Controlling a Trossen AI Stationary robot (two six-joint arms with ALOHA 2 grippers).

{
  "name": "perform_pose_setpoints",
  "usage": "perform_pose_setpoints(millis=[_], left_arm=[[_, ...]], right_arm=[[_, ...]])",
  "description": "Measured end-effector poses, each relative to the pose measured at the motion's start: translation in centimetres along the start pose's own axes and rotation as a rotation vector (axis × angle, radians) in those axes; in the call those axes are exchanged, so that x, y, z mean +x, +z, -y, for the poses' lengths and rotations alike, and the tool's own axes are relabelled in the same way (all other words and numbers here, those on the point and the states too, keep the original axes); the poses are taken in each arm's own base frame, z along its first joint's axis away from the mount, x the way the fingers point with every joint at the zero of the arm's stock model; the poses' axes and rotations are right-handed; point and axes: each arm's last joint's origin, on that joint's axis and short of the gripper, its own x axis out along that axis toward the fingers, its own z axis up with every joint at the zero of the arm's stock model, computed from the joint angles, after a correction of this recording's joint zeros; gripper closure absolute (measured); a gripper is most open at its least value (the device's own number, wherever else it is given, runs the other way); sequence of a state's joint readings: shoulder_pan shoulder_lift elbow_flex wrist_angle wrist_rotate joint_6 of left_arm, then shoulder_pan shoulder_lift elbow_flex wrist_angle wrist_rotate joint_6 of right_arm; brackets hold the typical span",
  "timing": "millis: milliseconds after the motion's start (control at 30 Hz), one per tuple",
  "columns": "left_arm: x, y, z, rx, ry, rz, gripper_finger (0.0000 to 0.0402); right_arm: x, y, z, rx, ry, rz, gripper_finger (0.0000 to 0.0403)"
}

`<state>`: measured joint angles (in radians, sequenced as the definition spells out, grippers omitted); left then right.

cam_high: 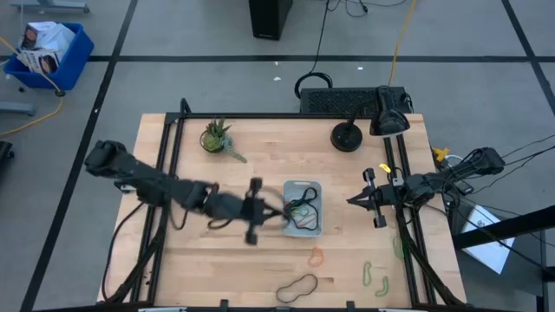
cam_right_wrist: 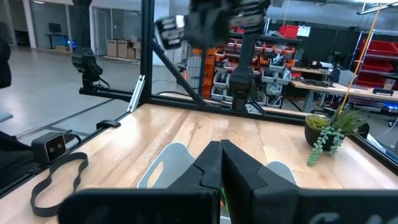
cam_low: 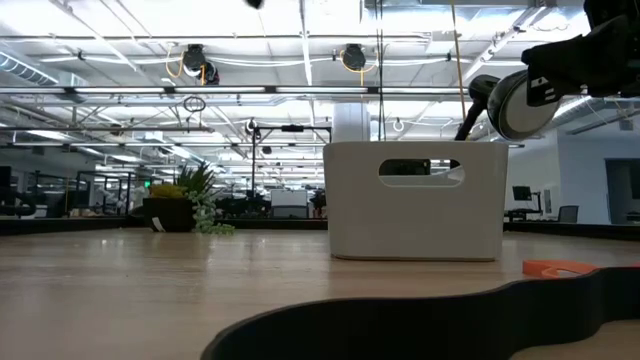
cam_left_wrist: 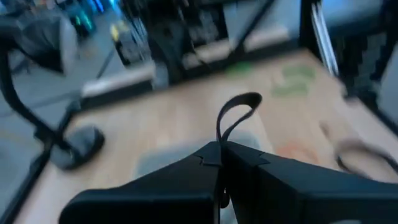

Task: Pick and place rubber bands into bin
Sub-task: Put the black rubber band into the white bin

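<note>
Between left claw [cam_left_wrist: 221, 158] fingers, dark rubber band [cam_left_wrist: 235, 112]

A pale shallow bin [cam_high: 313, 187] is seen mid-table, holding dark and green rubber bands [cam_high: 303, 211]. One dark loop [cam_left_wrist: 235, 116] is pinched upright above it. On the bare wood nearby are an orange band [cam_high: 316, 256], a black wavy band [cam_high: 297, 287] and, apparently, two green bands [cam_high: 375, 277].

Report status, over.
Left claw shut on dark rubber band, beside bin. Right claw shut, empty, waiting. More bands on table. Nothing blocking.
</note>
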<state>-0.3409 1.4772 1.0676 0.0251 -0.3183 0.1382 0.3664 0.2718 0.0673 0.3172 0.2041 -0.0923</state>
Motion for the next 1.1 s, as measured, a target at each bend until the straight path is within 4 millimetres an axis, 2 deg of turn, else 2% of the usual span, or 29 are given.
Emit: perform_pose_setpoints(millis=[100,300,433,567,667,867,1100], left_arm=[[1.9,-0.1,-2.1,-0.029,-0.009,0.077,0.0394],[6.5,-3.7,-4.8,-0.096,-0.029,0.012,0.0394],[9.5,-6.6,-5.1,-0.136,-0.063,-0.027,0.0394],[11.4,-8.7,-4.5,-0.151,-0.082,-0.065,0.0394],[12.0,-9.8,-4.2,-0.15,-0.087,-0.099,0.0394],[12.2,-10.0,-4.1,-0.165,-0.112,-0.102,0.0383],[12.2,-9.9,-4.0,-0.183,-0.146,-0.089,0.0255]], right_arm=[[0.0,0.0,0.0,-0.002,0.0,0.0,0.0403],[0.0,-0.1,0.0,-0.02,0.001,-0.007,0.0403],[0.1,-0.2,0.0,-0.028,0.002,-0.018,0.0403],[0.1,-0.2,0.0,-0.029,0.002,-0.021,0.0403],[0.1,-0.2,0.0,-0.03,0.002,-0.021,0.0403],[0.1,-0.2,0.0,-0.037,0.001,-0.022,0.0403],[0.1,-0.2,0.0,-0.03,0.001,-0.022,0.0403]])
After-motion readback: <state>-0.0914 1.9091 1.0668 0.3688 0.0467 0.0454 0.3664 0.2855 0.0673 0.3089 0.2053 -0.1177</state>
